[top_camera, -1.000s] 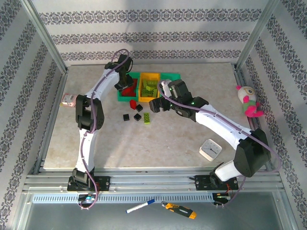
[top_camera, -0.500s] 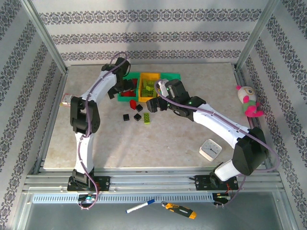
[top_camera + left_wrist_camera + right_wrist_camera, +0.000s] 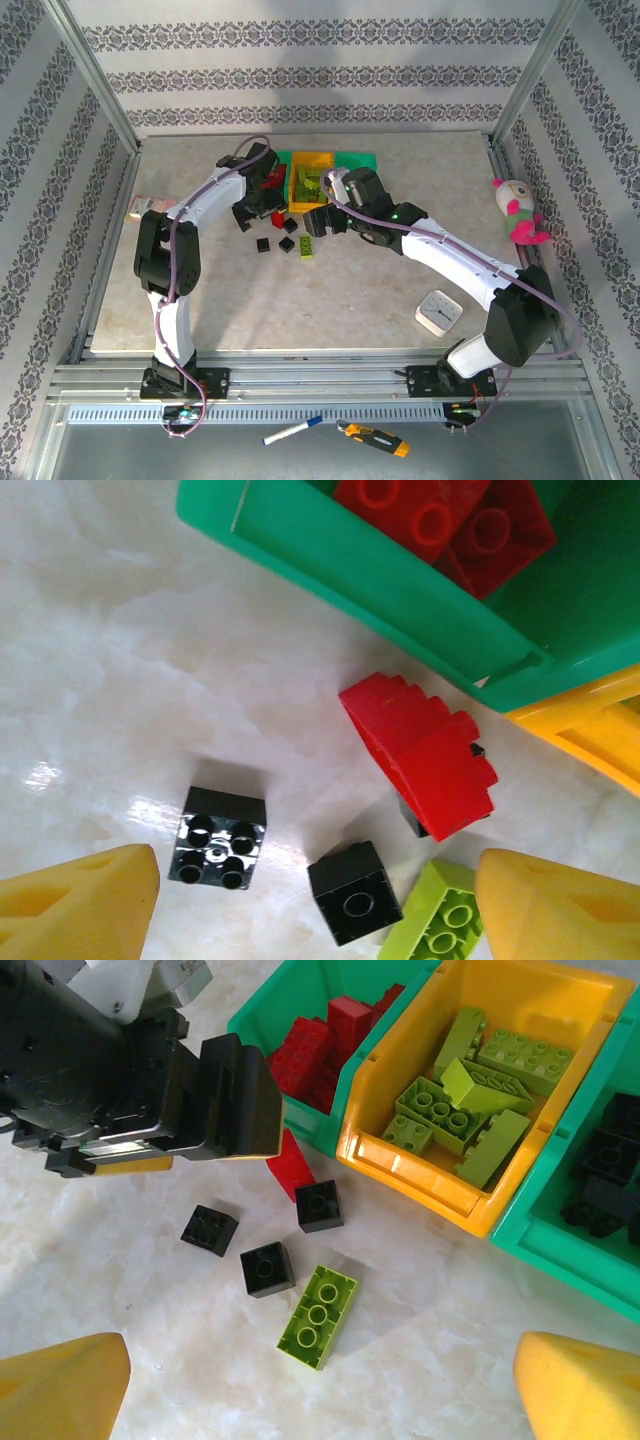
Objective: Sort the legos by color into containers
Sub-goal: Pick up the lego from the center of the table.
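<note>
The left gripper [image 3: 320, 902] hangs with its jaws spread and empty, just in front of the left green bin [image 3: 290, 990], which holds red legos. Under it, loose on the table [image 3: 380, 290], lie a tilted red brick [image 3: 420, 755], three black bricks [image 3: 267, 1268] and a flat lime brick [image 3: 318, 1316]. The orange-yellow middle bin [image 3: 400, 1175] holds lime pieces and the right green bin [image 3: 570, 1250] holds black ones, while the right gripper [image 3: 320, 1388] hovers wide open above the loose bricks, gripping nothing.
</note>
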Controlling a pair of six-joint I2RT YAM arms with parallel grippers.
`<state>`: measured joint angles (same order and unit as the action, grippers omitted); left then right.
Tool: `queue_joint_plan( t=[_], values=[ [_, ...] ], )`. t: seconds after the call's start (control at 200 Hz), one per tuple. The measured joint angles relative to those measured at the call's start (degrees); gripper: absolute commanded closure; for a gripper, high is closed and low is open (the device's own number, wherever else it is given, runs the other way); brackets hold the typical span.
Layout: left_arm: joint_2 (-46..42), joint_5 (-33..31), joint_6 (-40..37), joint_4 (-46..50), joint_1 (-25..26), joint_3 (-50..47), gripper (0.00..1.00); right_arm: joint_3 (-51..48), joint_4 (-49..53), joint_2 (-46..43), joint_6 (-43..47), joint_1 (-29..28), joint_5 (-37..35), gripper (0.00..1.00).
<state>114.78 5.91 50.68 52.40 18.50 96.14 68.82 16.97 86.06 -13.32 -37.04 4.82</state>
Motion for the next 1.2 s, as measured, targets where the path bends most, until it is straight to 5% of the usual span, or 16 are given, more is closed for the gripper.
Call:
queue_joint_plan(
  t=[0.52, 0.909, 1.199],
  values=[
    [7.08, 1.62, 2.36, -0.5, 0.68, 5.55, 0.36, -1.84, 0.2, -1.55, 0.0, -0.35, 0.0, 0.02],
    [8.72, 1.62, 2.95, -0.59, 0.68, 5.55, 0.71, -1.84, 0.17, -1.6, 0.07, -0.35, 0.0, 0.02],
    [8.48, 0.92, 2.14, -0.33, 0.7, 5.46, 0.74, -1.84, 0.17, -1.6, 0.22, -0.35, 0.02, 0.02]
  ],
)
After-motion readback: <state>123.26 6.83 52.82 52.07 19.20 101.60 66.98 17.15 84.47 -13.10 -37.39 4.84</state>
